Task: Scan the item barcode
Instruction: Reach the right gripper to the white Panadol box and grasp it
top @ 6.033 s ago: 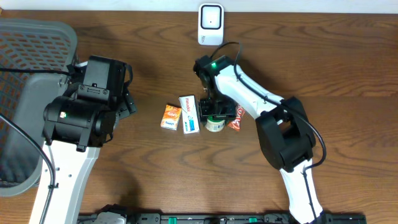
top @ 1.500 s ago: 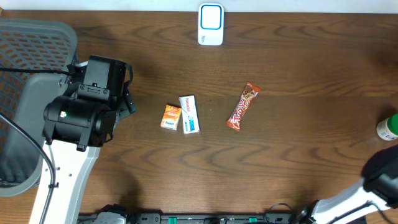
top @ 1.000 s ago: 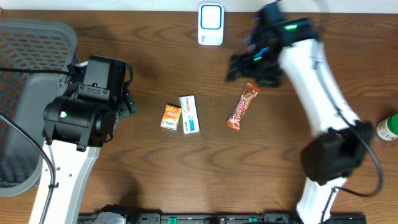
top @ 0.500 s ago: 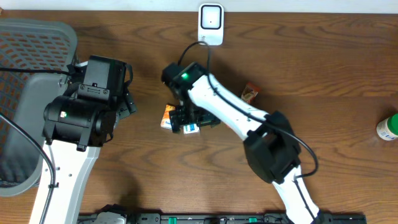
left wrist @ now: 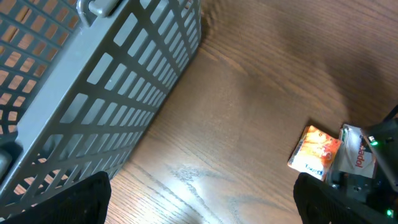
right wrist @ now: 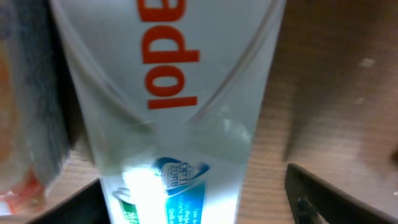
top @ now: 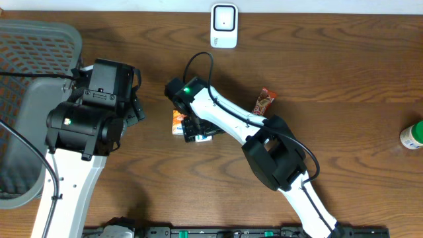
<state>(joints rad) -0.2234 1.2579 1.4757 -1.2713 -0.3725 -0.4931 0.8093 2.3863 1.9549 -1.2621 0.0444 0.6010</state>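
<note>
A white box with orange lettering (right wrist: 168,93) lies flat on the wooden table, filling the right wrist view. My right gripper (right wrist: 193,199) is down over it and open, one finger on each side; the right finger (right wrist: 323,196) stands apart from the box edge. From overhead the right gripper (top: 198,129) covers most of the white box, with a small orange box (top: 177,119) just to its left. The white scanner (top: 224,25) stands at the table's far edge. My left gripper (left wrist: 199,208) hangs open over bare wood, away from the items.
A grey mesh basket (top: 33,66) stands at the left, close to the left arm. A red-brown snack bar (top: 264,100) lies right of the right arm. A green-capped bottle (top: 412,135) sits at the right edge. The orange box (left wrist: 317,152) shows in the left wrist view.
The right arm swung from near the scanner leftwards and came down over the white box, its jaws narrowing around it. The left arm has not moved.
</note>
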